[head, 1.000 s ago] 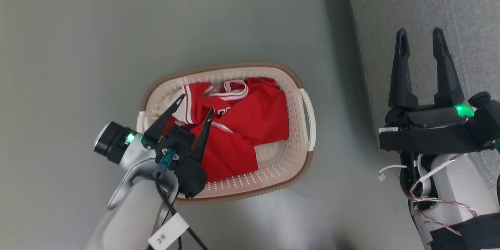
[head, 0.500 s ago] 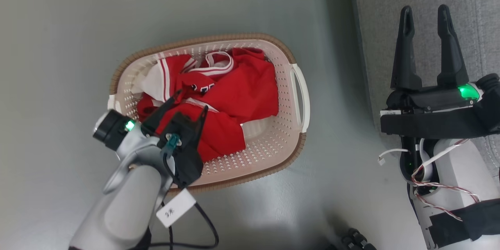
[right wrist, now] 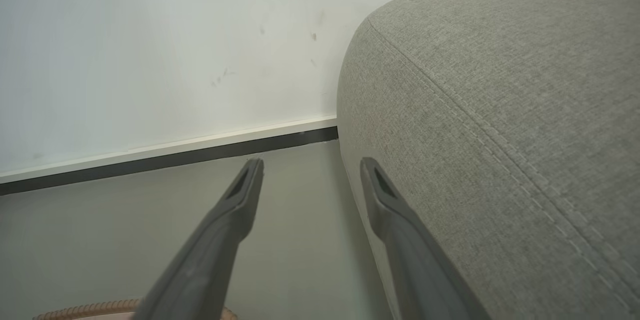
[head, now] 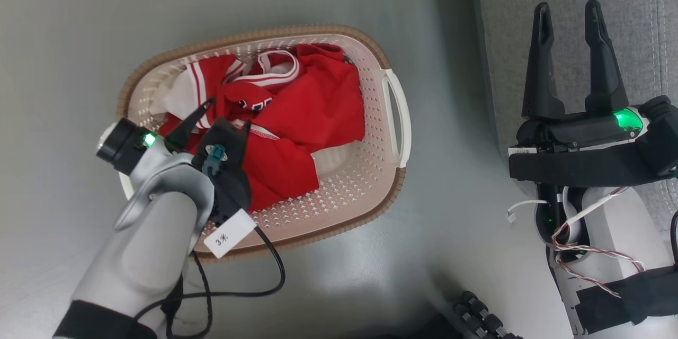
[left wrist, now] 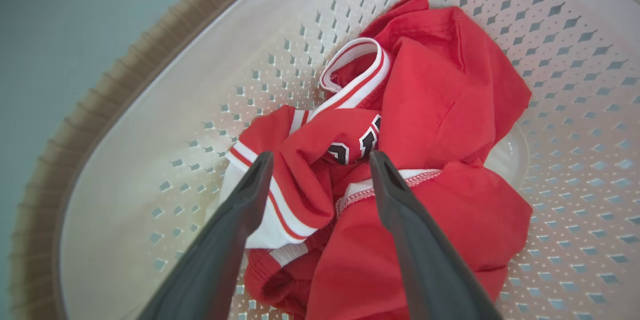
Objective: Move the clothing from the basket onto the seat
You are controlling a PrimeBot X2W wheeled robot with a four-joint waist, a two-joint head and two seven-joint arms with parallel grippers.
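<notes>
Lying crumpled in the cream laundry basket (head: 339, 206), the red clothing (head: 307, 111) sits on the floor (head: 79, 10) beside the grey sofa (right wrist: 500, 85). Now the left gripper (left wrist: 321, 157) hangs right over the striped jersey (left wrist: 295, 185), fingers spread, pinching nothing. Over by the sofa's edge, the right gripper (head: 565, 8) is spread too, empty.

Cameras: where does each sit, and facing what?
Head view: from the head, down at the cream perforated plastic basket of red clothing and grey woven sofa; left gripper, right gripper, both open.
Left wrist view: along its fingers into the basket.
Right wrist view: along its fingers, past the sofa to a white wall.
Head and left wrist share the clothing.
</notes>
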